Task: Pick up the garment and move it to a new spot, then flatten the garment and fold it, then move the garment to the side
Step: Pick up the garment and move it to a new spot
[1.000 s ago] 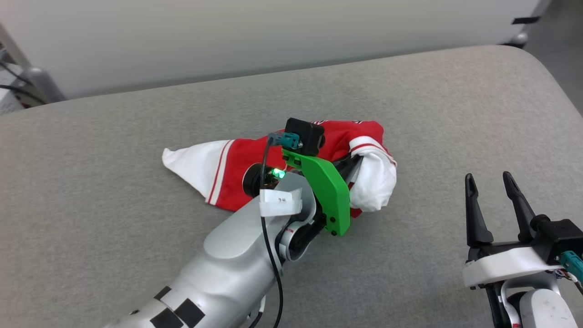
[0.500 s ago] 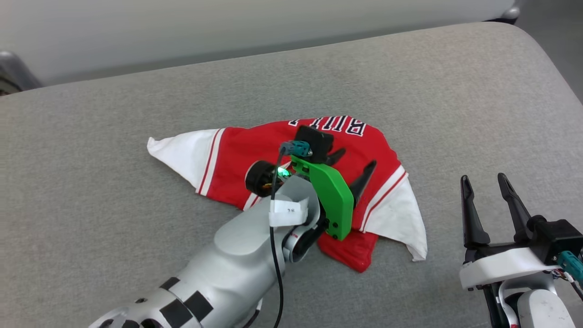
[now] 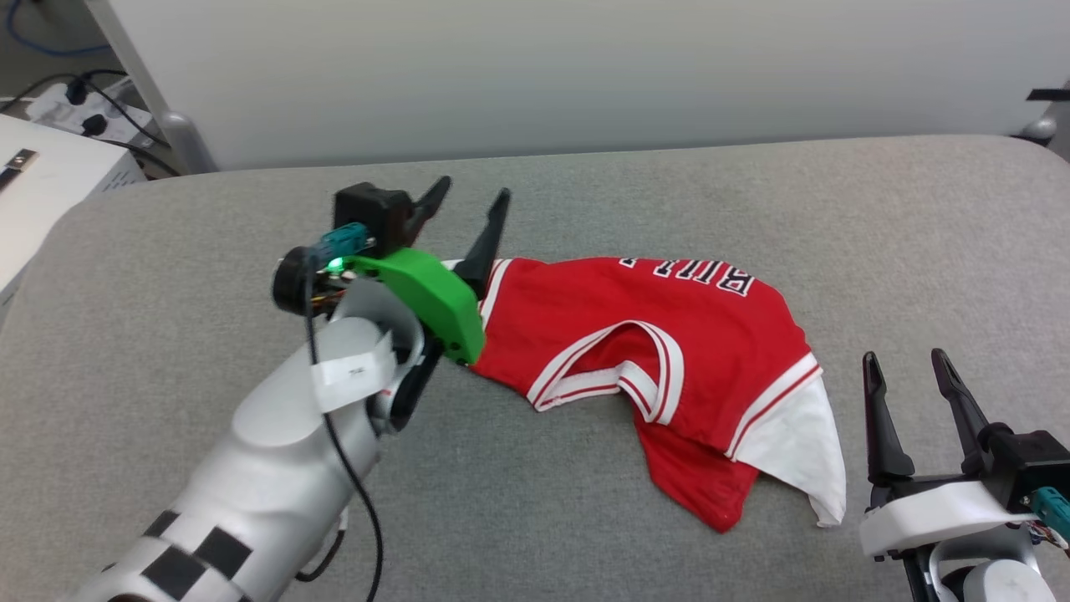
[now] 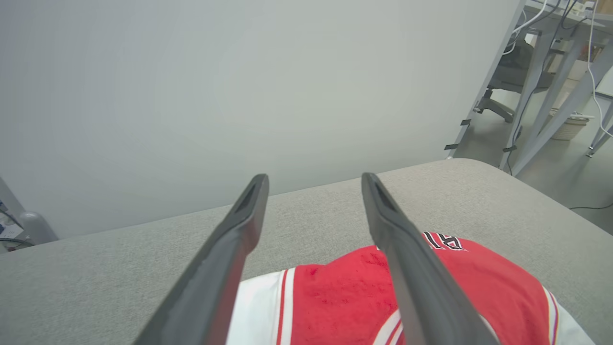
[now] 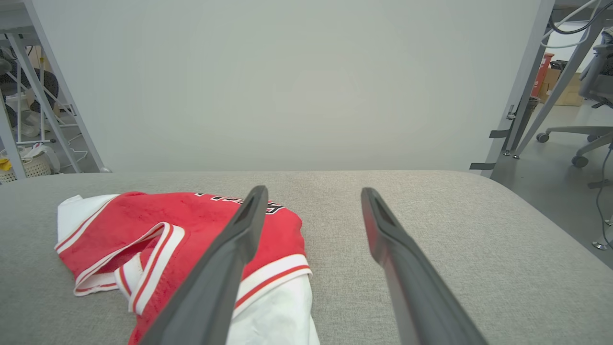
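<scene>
The garment [image 3: 710, 334] lies loosely spread and rumpled on the grey padded table [image 3: 585, 518], red with white sleeves, its striped neck opening facing up and black-white lettering at its far edge. My left gripper [image 3: 472, 196] is open and empty, raised over the garment's left sleeve end. In the left wrist view its fingers [image 4: 314, 177] stand apart above the garment [image 4: 345, 292]. My right gripper [image 3: 905, 358] is open and empty just right of the white right sleeve. The right wrist view has its fingers [image 5: 313, 189] spread, with the garment [image 5: 191, 215] to their left.
A pale partition wall [image 3: 585, 75] runs behind the table's far edge. A white cabinet [image 3: 42, 184] with cables stands at the far left. Desk legs [image 4: 541, 96] and an office chair [image 5: 589, 134] stand beyond the table's right end.
My left gripper opened and let go of the garment, which dropped and spread out on the table. The gripper now sits over its left end. The head camera has also shifted.
</scene>
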Available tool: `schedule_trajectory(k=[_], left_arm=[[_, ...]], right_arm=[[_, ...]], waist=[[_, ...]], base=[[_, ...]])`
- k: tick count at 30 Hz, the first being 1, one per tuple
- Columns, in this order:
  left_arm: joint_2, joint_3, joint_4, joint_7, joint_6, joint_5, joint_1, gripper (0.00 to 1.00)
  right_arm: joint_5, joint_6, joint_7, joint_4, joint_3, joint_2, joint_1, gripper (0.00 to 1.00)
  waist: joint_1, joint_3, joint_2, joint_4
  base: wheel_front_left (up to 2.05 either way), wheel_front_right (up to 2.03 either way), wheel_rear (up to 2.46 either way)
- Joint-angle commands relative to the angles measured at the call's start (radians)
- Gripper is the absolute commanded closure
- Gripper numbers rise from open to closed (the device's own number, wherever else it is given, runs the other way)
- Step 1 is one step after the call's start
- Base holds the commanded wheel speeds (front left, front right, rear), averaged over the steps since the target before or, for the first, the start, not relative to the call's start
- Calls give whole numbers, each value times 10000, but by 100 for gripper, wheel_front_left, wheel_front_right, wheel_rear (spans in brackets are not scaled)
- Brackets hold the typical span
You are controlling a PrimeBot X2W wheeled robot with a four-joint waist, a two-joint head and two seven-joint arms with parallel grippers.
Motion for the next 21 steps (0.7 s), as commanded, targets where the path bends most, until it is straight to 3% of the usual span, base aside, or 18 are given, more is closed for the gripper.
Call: schedule_trajectory(k=[1,6,10,17,21], left_arm=[[325,375,-433,-53,104,345,493,0],[1354,2090,-2526,-56,310,1398,2473,0],[1594,3180,-3955,-57,424,2156,4251,0],[806,4722,-5437,-58,633,3255,6639,0],[252,5350,-5749,-58,349,3765,7177,0]], right_arm=[[-101,-9,-90,-44,-54,-22,172,0],[-120,-9,-90,-140,-154,-22,423,0],[-112,-9,-90,-160,-140,-22,586,0],[-99,-9,-90,-207,-107,-22,746,0],[-138,-9,-90,-216,-151,-22,754,0]], waist=[[0,-576,109,591],[0,-712,109,805],[0,-687,109,870],[0,-537,109,890],[0,-398,109,922]], base=[[0,0,0],[0,0,0],[0,0,0],[0,0,0],[0,0,0]])
